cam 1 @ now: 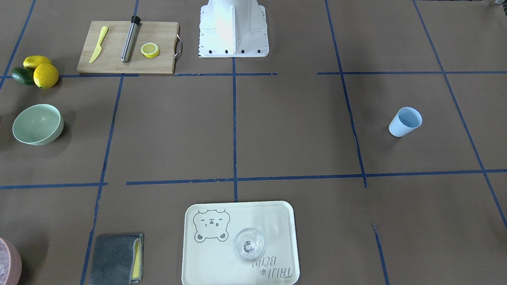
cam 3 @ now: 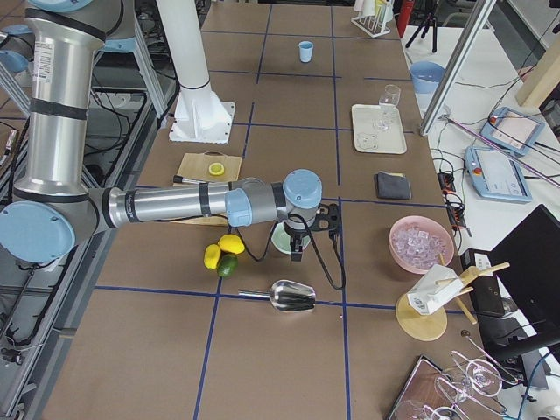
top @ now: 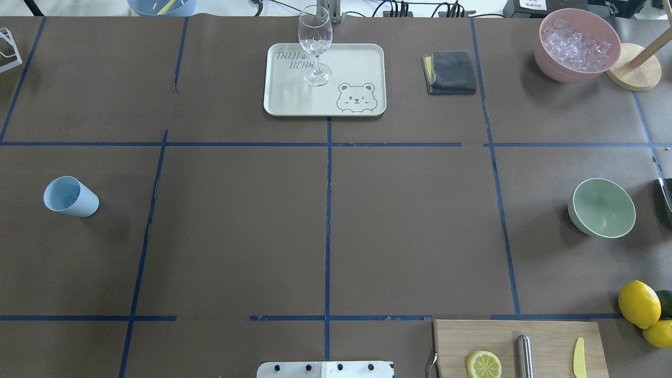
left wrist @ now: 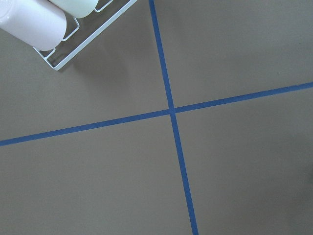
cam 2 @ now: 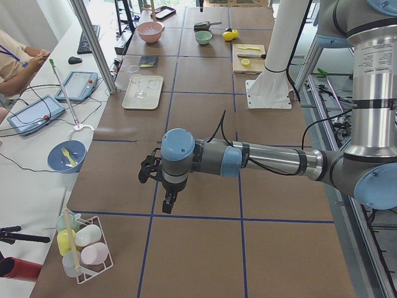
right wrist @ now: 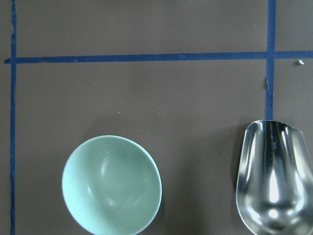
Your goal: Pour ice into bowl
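We see the desk (top: 236, 236) gridded with blue tape, both arms reaching out level above it. We cannot tell whether the jaws of the left gripper (cam 2: 166, 198) or the right gripper (cam 3: 296, 249) are open or closed. The pink container (top: 548, 60) holds whitish cubes (top: 575, 42). The bowl (right wrist: 111, 186) stands upright below the right gripper, a metal scoop (right wrist: 274, 181) lying near it, apart
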### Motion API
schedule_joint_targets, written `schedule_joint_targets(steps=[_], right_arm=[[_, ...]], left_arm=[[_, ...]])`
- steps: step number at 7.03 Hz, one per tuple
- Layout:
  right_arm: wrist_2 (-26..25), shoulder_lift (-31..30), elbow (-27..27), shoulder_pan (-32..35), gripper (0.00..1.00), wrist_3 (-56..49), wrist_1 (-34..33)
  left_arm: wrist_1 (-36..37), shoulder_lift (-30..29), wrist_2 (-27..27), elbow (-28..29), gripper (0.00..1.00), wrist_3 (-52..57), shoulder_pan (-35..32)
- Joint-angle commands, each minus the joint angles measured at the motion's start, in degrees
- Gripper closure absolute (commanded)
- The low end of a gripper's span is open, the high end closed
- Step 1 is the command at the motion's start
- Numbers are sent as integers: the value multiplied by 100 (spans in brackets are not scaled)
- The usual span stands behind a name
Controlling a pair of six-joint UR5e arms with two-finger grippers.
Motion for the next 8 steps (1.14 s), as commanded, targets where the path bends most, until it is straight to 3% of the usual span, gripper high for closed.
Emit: schedule_joint_targets(steps=[1, 3, 5, 6, 8], right_arm=[[-427, 0, -127, -595, 0, 685, 632], [-832, 26, -477, -946, 0, 1166, 1281], [-799, 53, -1101, -1247, 0, 1923, 2536], [-833, 44, -1121, -1439, 0, 2431, 2855], [-851, 26, -1226, -1633, 0, 2462, 2902]], left_arm=[[9, 5, 35, 11, 0, -3, 77], [9, 49, 35, -93, 0, -3, 60], [0, 84, 18, -199, 0, -3, 51], [0, 84, 18, -191, 0, 6, 51], [0, 84, 9, -252, 0, -3, 51]])
